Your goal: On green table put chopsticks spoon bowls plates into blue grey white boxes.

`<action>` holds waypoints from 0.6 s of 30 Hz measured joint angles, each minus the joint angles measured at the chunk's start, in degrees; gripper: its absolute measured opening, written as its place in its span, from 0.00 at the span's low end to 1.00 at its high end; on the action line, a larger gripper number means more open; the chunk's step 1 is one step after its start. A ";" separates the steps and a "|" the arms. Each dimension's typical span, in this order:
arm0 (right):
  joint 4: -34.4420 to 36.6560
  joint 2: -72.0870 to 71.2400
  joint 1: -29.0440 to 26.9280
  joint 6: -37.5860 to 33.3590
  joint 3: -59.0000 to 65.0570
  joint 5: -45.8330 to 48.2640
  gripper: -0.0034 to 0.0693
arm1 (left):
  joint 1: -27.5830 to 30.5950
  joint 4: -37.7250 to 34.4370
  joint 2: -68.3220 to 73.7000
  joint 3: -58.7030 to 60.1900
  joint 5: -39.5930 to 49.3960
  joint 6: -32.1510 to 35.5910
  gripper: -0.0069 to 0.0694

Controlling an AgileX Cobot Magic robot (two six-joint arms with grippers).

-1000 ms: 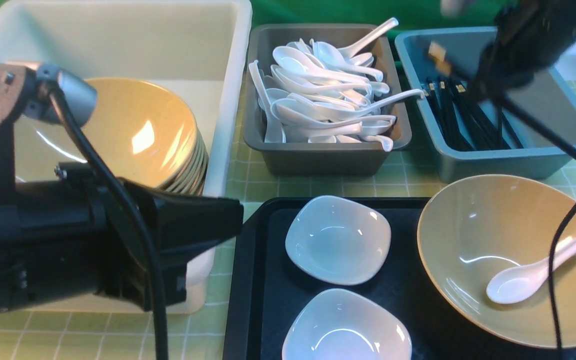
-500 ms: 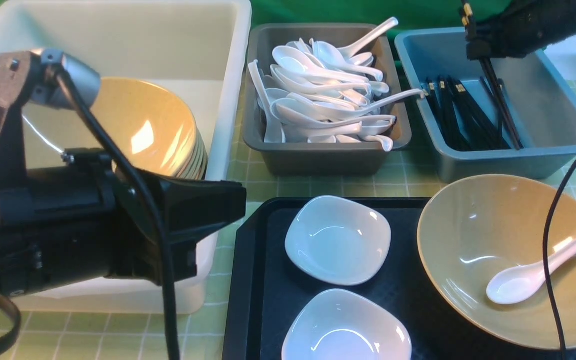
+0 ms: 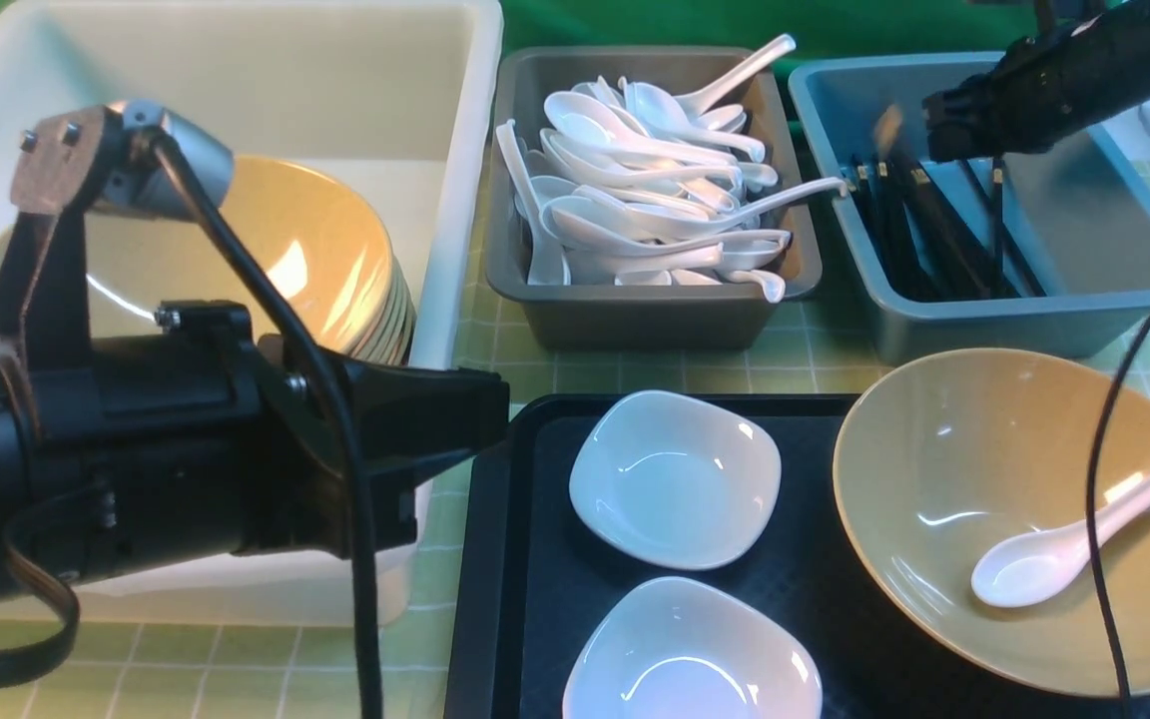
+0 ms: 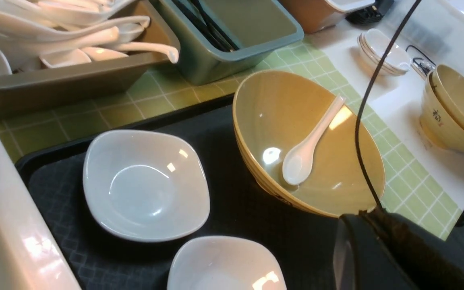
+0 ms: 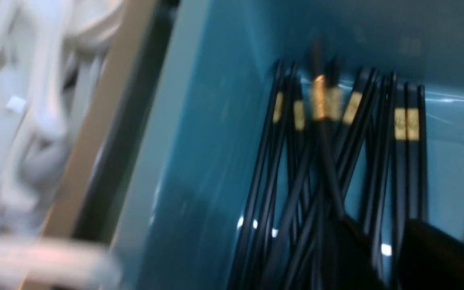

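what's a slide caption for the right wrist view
Gold-banded black chopsticks piled in the blue box, grey spoon box beside it

Right gripper (image 3: 937,128) held over blue box (image 3: 1024,328)
Black chopsticks (image 3: 934,245) are seen heaped inside; a white spoon (image 3: 1034,566) is seen lying in the tan bowl (image 3: 934,469).

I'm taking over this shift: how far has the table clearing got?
Done: stacked tan bowls sit in the white box, white spoons fill the grey box, black chopsticks lie in the blue box. In hand: the right gripper hangs open over it, a blurred chopstick beneath. Left: on the black tray, the large tan bowl with a white spoon inside and two white square dishes.
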 joint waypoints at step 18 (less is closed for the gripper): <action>-18.57 -39.64 11.79 -44.11 45.20 11.18 0.53 | 0.00 15.91 -3.19 -7.96 12.65 -0.05 0.09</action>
